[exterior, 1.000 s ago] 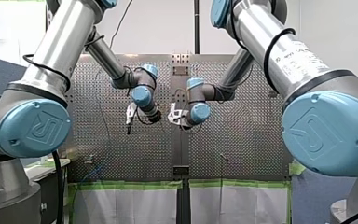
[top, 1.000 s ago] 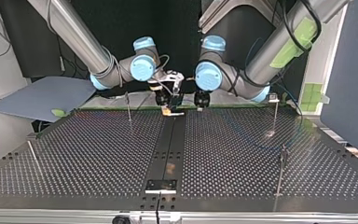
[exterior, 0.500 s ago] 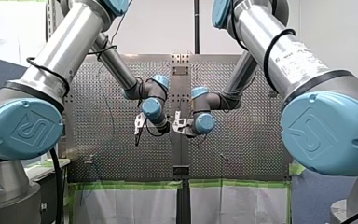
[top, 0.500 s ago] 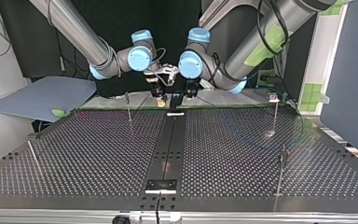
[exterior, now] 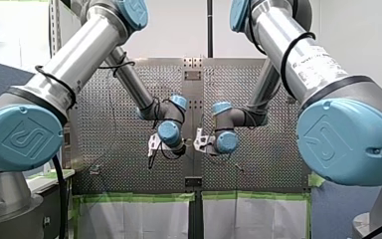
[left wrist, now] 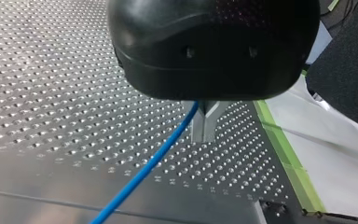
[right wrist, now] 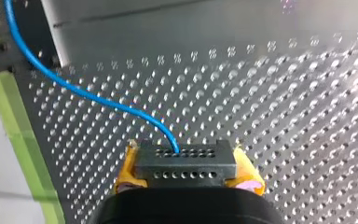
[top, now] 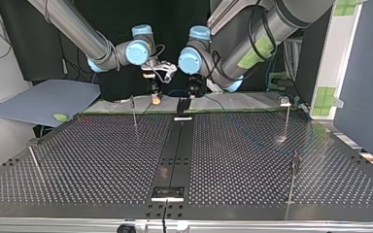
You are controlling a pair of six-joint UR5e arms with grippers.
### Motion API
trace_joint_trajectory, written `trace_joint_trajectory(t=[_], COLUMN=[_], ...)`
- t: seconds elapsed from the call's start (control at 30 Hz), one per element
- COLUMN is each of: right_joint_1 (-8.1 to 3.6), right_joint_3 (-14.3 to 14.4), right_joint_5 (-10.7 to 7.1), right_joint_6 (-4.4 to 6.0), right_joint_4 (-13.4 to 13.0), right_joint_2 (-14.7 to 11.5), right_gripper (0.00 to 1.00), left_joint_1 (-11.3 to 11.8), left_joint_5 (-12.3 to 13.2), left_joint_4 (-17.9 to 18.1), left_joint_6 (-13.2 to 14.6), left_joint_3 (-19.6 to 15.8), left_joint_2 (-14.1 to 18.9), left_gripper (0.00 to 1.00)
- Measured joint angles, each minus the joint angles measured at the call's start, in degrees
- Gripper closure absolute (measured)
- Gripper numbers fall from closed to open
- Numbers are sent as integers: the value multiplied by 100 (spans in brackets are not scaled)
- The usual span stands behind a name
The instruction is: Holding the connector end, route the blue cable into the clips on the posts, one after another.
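Observation:
In the right wrist view my right gripper (right wrist: 186, 176) has its yellow pads (right wrist: 248, 177) shut on a black connector block (right wrist: 186, 161). The blue cable (right wrist: 88, 95) leaves the block's top and curves off over the perforated table. In the left wrist view my left gripper (left wrist: 204, 122) is shut, its metal fingers pinching the blue cable (left wrist: 144, 170), which trails away below them. In the top view both grippers hang close together above the table's far edge, my right gripper (top: 155, 98) left of my left gripper (top: 193, 93). Thin posts (top: 133, 112) (top: 288, 117) stand apart from both grippers.
Two more posts (top: 294, 175) (top: 33, 160) stand near the top view's front corners. A dark centre strip (top: 175, 155) runs down the perforated table. Green tape (left wrist: 289, 163) lines the table edge, and a grey board (top: 43, 99) lies beyond it at the top view's left.
Both arms have swung lower in the front view and stay side by side. In the top view the two grippers have shifted left.

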Motion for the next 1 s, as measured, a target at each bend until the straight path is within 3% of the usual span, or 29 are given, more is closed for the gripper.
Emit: trace_joint_trajectory(t=[0.17, 0.57, 0.77, 1.0], right_joint_1=[-80, -344, -414, -475], right_joint_3=[277, 935, 1228, 1617], right_joint_5=[47, 21, -2, 22], right_joint_6=[-152, -260, -321, -371], right_joint_4=[-277, -922, -1004, -1026], right_joint_2=[6, 11, 3, -4], right_gripper=[100, 100, 100, 100], left_joint_1=[-63, -345, -471, -643], left_joint_5=[-11, 3, -14, -204], left_joint_4=[267, 895, 1008, 1069], left_joint_6=[-54, -245, -242, -220], left_joint_3=[0, 0, 0, 0], left_joint_2=[-148, -416, -589, -951], left_gripper=[100, 100, 100, 100])
